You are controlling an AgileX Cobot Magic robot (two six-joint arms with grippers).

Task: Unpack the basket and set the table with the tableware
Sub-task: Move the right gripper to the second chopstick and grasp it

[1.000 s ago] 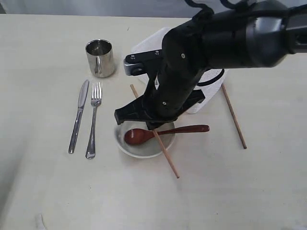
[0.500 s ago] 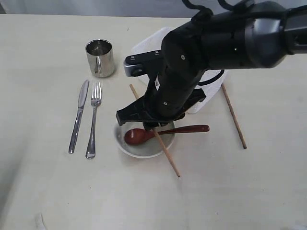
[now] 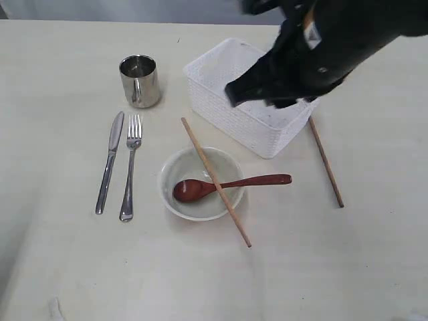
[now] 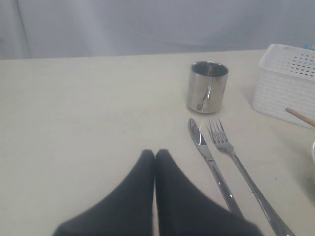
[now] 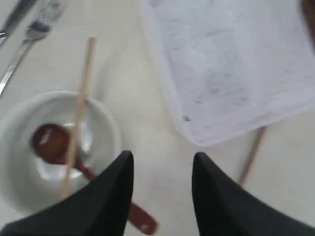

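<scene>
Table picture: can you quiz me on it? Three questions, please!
1. True or false: the head of the spoon lies in the bowl.
2. Where does the knife lie? A) beside the fork B) in the bowl C) on the spoon
3. Is the right claw open or shut?

Key: 1 true. 2 A. 3 open.

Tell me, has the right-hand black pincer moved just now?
Yes. The right pincer rose away from the bowl, back over the basket, jaws open.
</scene>
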